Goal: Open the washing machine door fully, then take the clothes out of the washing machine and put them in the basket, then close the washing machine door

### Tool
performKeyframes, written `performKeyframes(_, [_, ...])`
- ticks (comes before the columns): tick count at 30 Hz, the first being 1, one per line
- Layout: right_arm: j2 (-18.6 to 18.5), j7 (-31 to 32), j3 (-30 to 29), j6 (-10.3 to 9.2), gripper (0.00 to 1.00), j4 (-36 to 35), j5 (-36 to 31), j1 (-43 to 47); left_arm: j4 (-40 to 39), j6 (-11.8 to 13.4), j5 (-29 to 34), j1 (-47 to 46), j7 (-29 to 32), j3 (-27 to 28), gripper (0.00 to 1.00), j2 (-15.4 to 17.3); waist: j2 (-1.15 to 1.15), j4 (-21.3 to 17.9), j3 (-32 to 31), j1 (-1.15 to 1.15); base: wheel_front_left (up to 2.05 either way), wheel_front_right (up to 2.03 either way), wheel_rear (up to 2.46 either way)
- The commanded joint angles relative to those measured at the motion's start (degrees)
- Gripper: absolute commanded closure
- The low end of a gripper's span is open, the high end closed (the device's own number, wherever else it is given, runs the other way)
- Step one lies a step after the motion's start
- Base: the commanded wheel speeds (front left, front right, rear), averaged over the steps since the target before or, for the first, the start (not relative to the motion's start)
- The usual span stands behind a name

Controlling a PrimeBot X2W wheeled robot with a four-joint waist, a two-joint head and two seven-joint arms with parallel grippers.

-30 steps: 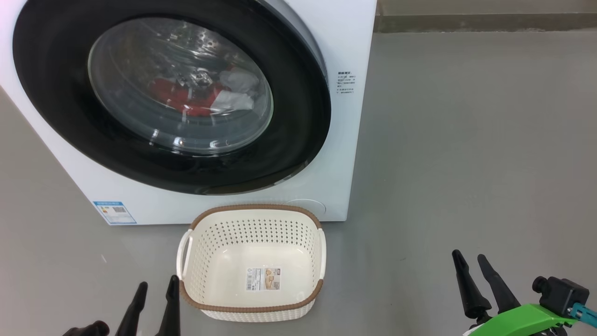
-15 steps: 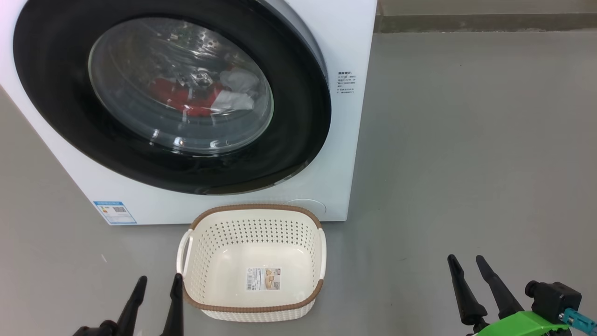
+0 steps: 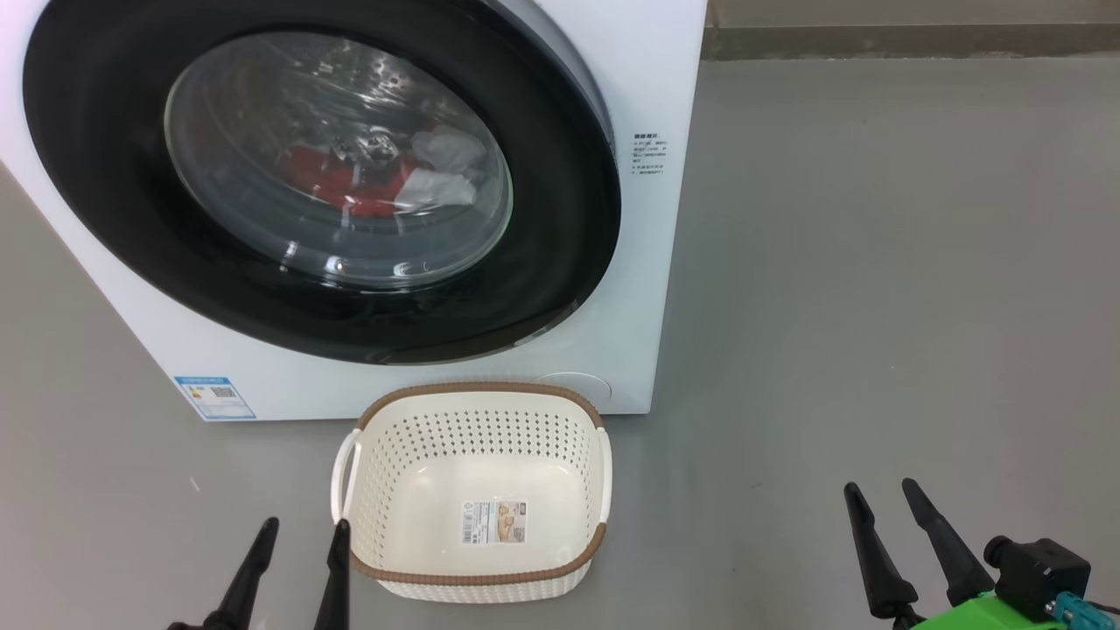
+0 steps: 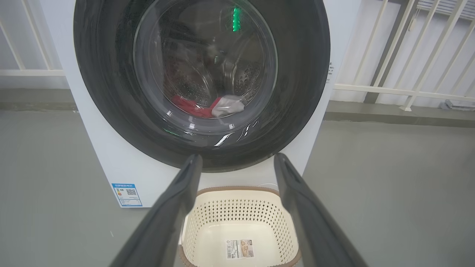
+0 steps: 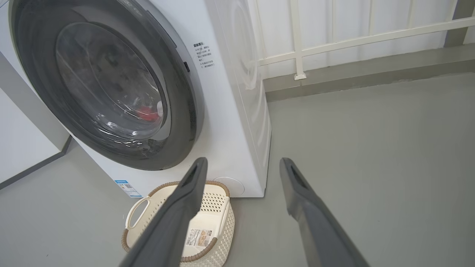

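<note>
Door (image 3: 105, 175) was shut on clothes (image 3: 341, 179); basket (image 3: 472, 437) sat just below to catch them; my left fingers (image 3: 248, 573) and right fingers (image 3: 875, 551) were spread, empty.

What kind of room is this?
Probably a laundry corner, maybe on a balcony: a white washing machine with red clothes behind its glass door, a basket on the grey floor, and white railing behind.

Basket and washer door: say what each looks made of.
The basket looks like moulded plastic, cream and slightly glossy, with even rows of holes in its walls. Its brown rim seems a moulded weave pattern, though real wicker cannot be ruled out. The door is a glossy black ring, likely plastic, around a clear bulging window, apparently glass by its sharp reflections.
</note>
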Motion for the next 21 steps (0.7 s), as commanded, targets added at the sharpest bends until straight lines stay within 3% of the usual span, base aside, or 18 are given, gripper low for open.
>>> performKeyframes(1, [-0.8,-1.0,1.0,0.4,0.0,-1.6,-1.8,-0.3,-1.7,-0.4,1.6,-0.8,-0.9,2.0,0.0,0.4,0.0,0.0,0.0,0.0,0.0,0.0,0.0])
performKeyframes(6, [-0.5,-1.8,0.7,0.42,0.0,-2.1,-4.5,0.1,-1.6,-0.5,3.6,-0.5,-1.8,2.7,0.0,0.3,0.0,0.1,0.1,0.0,0.0,0.0,0.0])
performKeyframes(21, [0.9,-1.9,-1.7,0.42,0.0,-2.4,-3.6,1.2,1.0,-0.8,-0.9,-0.3,-1.8,2.9,0.0,0.2,0.0,0.0,0.0,0.0,0.0,0.0,0.0])
